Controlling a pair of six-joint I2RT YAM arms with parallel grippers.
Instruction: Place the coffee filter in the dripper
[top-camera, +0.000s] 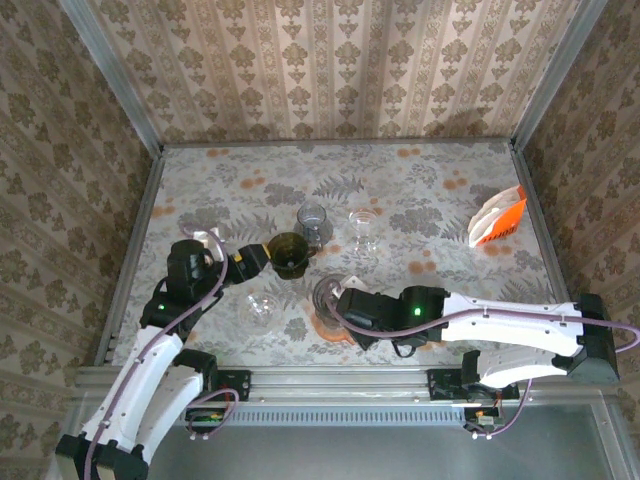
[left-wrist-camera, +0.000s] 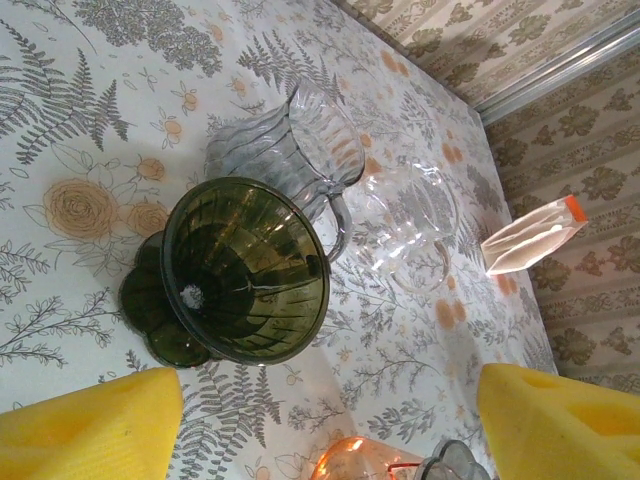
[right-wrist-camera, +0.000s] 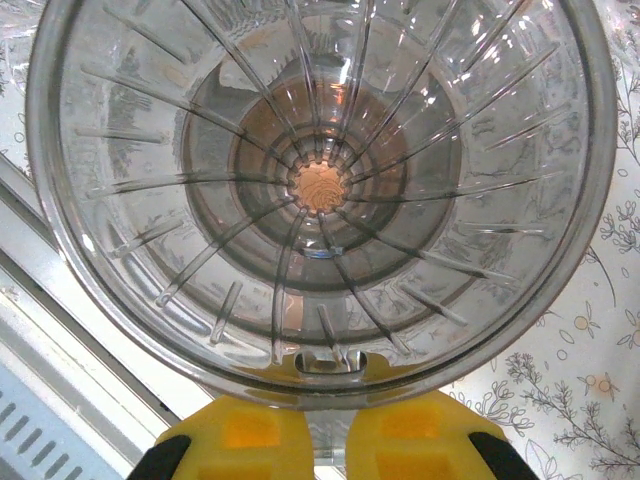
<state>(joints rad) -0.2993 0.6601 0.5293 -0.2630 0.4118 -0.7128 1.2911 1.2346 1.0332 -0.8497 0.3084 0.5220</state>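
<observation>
The left gripper (left-wrist-camera: 320, 425) is wide open, with one yellow finger (left-wrist-camera: 90, 430) on each side, and it holds nothing. Just in front of it the green dripper (left-wrist-camera: 245, 270) stands upright on the flowery table (top-camera: 420, 190), its wide mouth up and nothing inside it. Right behind the green dripper is a grey ribbed dripper (left-wrist-camera: 290, 140) with a handle, so close that the two look like they touch. Next to that one is a clear cup (left-wrist-camera: 410, 225). Far off at the right side of the table lies an orange and white bag (top-camera: 497, 218); I cannot tell what is in it. The right gripper (right-wrist-camera: 325, 440) is pinched shut on the handle of a big clear dripper (right-wrist-camera: 320, 190), down by the near edge of the table. This one has thin ribs running to a small hole in the middle, and it is bare inside too. Something orange (top-camera: 325, 328) sits under it and shows through the hole. A small clear dripper (top-camera: 258, 308) stands on the table between the two arms, near the green dripper and close to the left arm.
</observation>
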